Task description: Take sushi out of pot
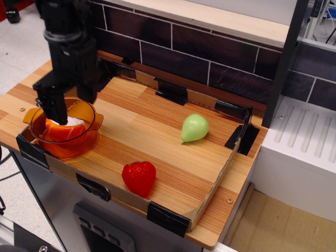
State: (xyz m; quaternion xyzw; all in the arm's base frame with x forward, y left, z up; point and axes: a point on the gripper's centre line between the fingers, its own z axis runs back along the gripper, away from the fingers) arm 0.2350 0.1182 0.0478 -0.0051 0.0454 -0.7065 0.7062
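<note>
We see the claw [56, 116] down inside the pot [79, 144] at the counter's [157, 126] front-left corner, right over the sushi [65, 130]. Its jaws are apart, not clamped. Sushi sits in the pot.

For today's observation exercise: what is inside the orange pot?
Inside the pot lies the sushi, orange with white rice on top. The gripper reaches down over it, covering part of the rice. Whether the fingers touch it cannot be told.

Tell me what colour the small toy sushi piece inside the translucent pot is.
Orange with a white rice top, seen in the only view, observation.image.
</note>
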